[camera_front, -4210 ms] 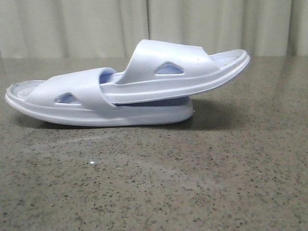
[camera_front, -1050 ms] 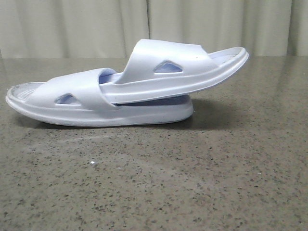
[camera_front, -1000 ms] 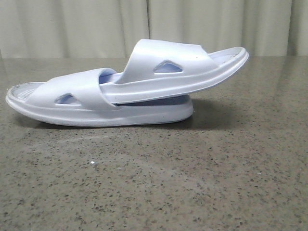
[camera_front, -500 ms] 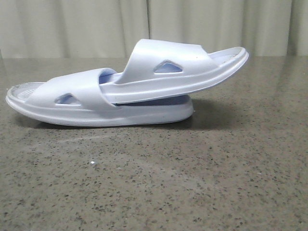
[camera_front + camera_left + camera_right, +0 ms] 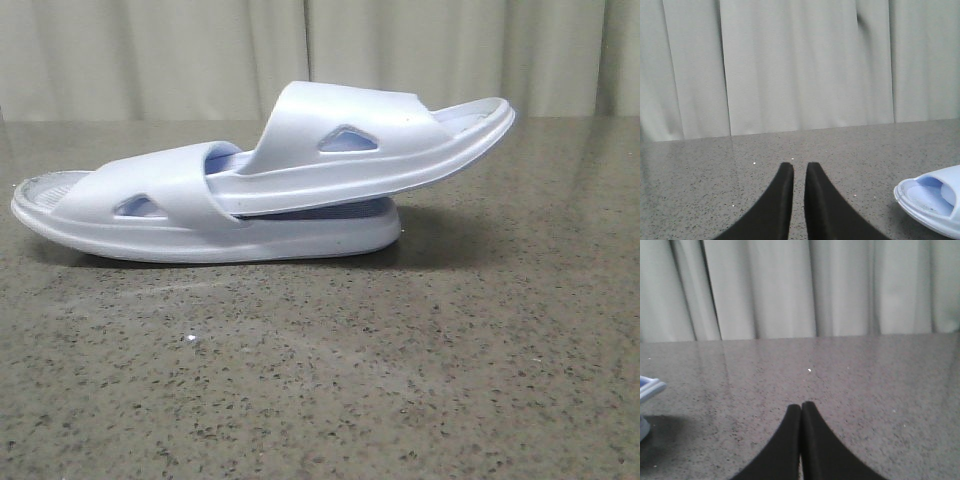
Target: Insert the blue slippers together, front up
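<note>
The front view sits low and close, facing 12 o'clock at the blue slippers [image 5: 260,180] and curtain [image 5: 300,50]. Both wrist views face the curtain too, each catching a slipper edge.

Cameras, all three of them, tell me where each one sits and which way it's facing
Front view: low, facing forward over the table at the nested blue slippers side-on, curtain behind; no part of the robot shows.
Left wrist view: on the left arm, facing the curtain; the left tool nearly closed, one slipper end at the frame edge.
Right wrist view: on the right arm, facing the curtain; the right tool closed, a slipper tip at the frame edge.
Shared: all three show slippers, table and curtain.
</note>
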Robot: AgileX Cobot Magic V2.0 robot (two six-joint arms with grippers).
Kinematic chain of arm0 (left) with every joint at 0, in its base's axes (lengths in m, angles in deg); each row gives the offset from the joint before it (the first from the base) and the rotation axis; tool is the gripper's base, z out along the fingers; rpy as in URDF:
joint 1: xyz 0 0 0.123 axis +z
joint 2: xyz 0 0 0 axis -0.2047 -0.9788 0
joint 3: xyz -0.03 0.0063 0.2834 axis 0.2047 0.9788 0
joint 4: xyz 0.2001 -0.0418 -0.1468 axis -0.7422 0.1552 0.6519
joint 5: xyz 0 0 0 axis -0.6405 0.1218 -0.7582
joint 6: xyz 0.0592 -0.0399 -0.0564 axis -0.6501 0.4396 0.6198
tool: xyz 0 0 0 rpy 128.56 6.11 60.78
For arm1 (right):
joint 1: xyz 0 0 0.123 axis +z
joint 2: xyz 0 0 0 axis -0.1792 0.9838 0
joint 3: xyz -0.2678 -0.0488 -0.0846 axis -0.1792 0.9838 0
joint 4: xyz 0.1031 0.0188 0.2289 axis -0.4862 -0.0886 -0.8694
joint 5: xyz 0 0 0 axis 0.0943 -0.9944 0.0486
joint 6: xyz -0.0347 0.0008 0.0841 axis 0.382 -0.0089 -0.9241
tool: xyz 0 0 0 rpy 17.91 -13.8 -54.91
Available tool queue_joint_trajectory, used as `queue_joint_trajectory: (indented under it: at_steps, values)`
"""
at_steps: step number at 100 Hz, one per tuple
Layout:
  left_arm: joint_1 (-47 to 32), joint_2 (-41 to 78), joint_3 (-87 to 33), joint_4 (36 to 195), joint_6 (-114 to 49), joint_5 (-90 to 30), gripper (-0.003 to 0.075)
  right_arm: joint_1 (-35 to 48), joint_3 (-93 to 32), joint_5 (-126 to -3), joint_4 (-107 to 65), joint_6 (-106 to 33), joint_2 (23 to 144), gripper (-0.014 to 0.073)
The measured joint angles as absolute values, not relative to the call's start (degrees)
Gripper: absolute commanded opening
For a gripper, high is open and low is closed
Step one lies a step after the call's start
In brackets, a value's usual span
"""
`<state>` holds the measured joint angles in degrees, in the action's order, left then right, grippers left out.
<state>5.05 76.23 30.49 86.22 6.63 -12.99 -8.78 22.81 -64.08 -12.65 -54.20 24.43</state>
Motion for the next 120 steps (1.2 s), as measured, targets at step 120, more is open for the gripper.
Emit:
queue_joint_trajectory:
  at_steps: [120]
  values:
    - [5.05,76.23,30.49,86.22,6.73,-12.99,0.0016,-5.07,30.86,-54.75,-2.87,-63.46,24.43,-0.0107]
